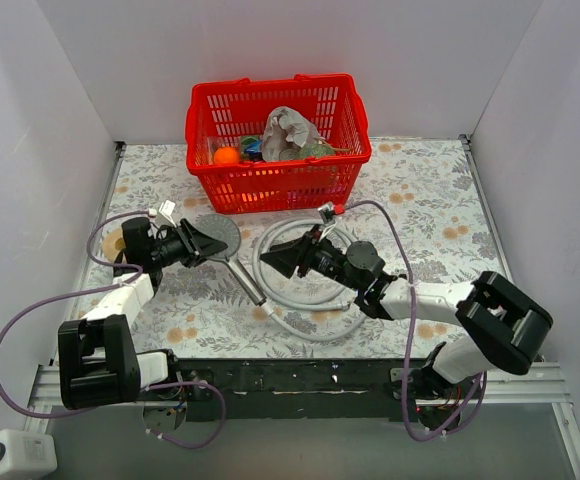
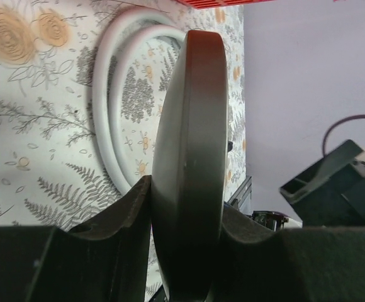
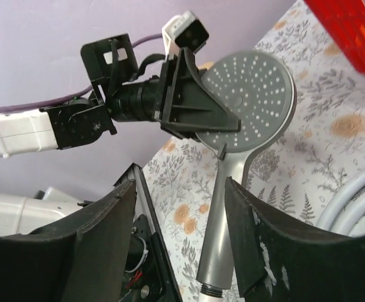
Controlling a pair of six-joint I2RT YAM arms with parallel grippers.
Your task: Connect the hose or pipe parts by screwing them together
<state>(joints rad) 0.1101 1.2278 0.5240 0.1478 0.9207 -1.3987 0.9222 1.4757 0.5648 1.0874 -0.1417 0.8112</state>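
The shower head [image 1: 220, 236] has a round grey disc and a straight handle [image 1: 247, 281] that slopes toward the near side. My left gripper [image 1: 198, 243] is shut on the disc's rim. In the left wrist view the disc [image 2: 192, 145] stands edge-on, clamped between both jaws of the left gripper [image 2: 185, 220]. The light-grey hose [image 1: 305, 298] lies coiled on the table right of the handle, with one metal end nut [image 1: 327, 212] at the near right of the coil. My right gripper [image 1: 278, 258] hovers open over the coil. In the right wrist view the right gripper [image 3: 179, 233] holds nothing, and the handle [image 3: 223, 220] with its threaded end [image 3: 211, 290] lies beyond, close to the right finger [image 3: 261, 251].
A red basket [image 1: 270, 186] holding a crumpled grey item, an orange ball and other things stands at the back centre. Purple cables [image 1: 390, 225] loop over both arms. White walls close in the floral tabletop [image 1: 440, 200] on three sides.
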